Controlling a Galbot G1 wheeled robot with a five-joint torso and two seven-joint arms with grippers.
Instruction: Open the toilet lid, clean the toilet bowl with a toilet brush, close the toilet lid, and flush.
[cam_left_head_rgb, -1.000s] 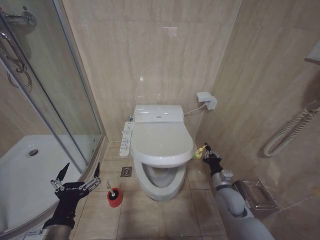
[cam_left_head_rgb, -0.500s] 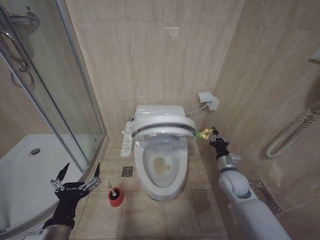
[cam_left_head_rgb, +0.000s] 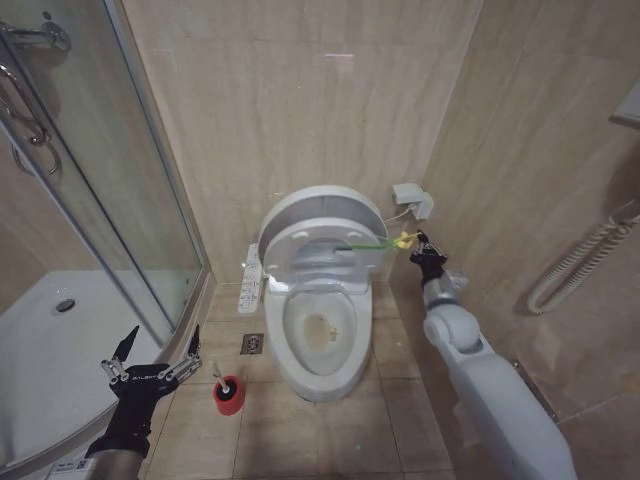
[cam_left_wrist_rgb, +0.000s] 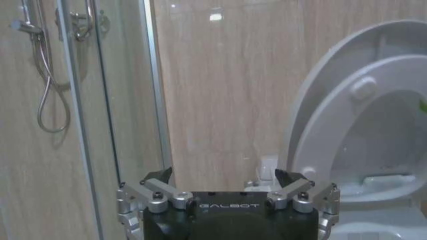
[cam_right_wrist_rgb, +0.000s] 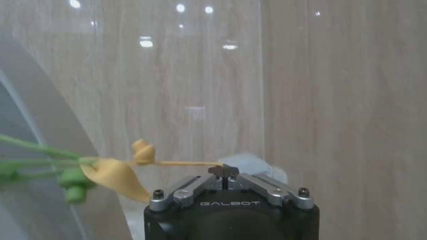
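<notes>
The room was a small bathroom with beige tiled walls and floor, a glass shower door (cam_left_head_rgb: 110, 190) and white tray (cam_left_head_rgb: 50, 350) on the left, and a coiled hose (cam_left_head_rgb: 585, 265) on the right wall.

The toilet stood against the back wall. Its lid (cam_left_head_rgb: 322, 215) and seat (cam_left_head_rgb: 322, 250) were both tilted up near the wall, leaning back, long axis roughly upright, undersides facing the robot. The bowl (cam_left_head_rgb: 318, 335) lay exposed, long axis running from the wall toward the robot, with a yellowish stain at its bottom.

The right gripper (cam_left_head_rgb: 424, 252) was raised just beside the lid's right edge, its fingers pinched together on a thin yellow strap (cam_right_wrist_rgb: 183, 163). The right wrist view showed what the head view left small: a yellow tab (cam_right_wrist_rgb: 113, 176) and green cords (cam_right_wrist_rgb: 37, 162) running to the lid.

The left gripper (cam_left_head_rgb: 152, 352) hung low near the shower's edge, fingers spread wide, holding nothing. The left wrist view showed the shower hose (cam_left_wrist_rgb: 47, 95) and the lid's grey underside with a bumper (cam_left_wrist_rgb: 364, 88).

The brush (cam_left_head_rgb: 221, 378) stood in its red cup (cam_left_head_rgb: 229, 396) on the floor, left of the bowl, handle tilted up and leftward.
</notes>
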